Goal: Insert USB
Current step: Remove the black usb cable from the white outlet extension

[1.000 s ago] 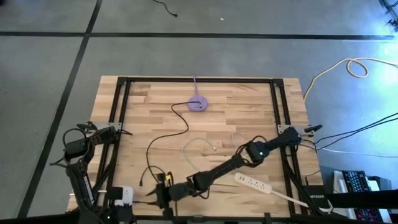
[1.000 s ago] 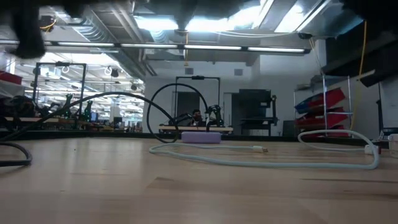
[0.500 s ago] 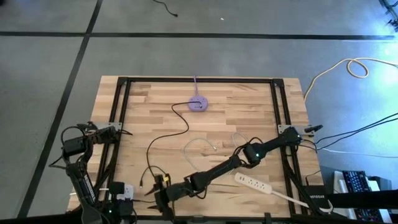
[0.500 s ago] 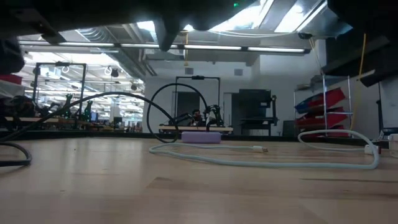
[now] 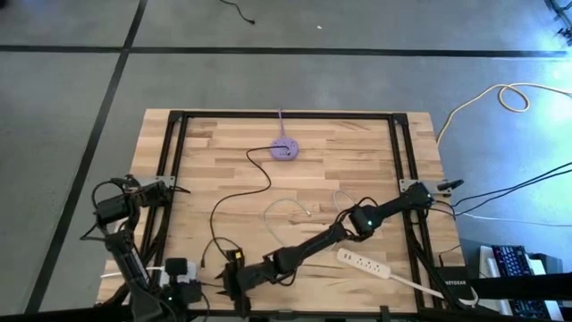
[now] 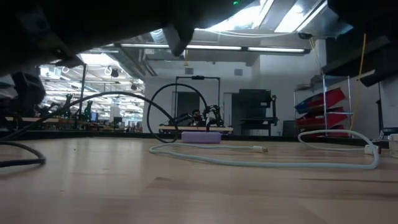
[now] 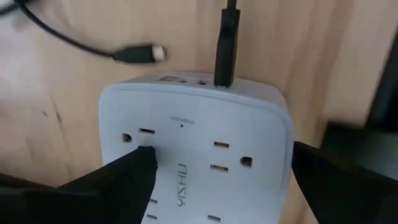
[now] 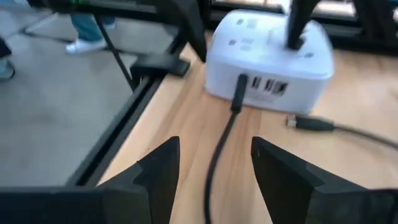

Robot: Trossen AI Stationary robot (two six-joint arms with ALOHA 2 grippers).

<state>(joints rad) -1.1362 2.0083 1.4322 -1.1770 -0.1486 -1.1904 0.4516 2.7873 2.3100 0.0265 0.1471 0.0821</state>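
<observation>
Near the table's front-left edge, USB plug sits in charger

Purple hub, white power strip

Left gripper spread wide, at near-left corner; right gripper parted, alongside.

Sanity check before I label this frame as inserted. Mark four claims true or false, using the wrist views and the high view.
1. A black cable is plugged into the white outlet block. True.
2. The right gripper grips that cable. False: its fingers stand apart, with nothing between them.
3. A second plug lies loose on the table beside the block. True.
4. The purple hub sits next to the left gripper. False: it lies far off, at the opposite side of the table.
</observation>
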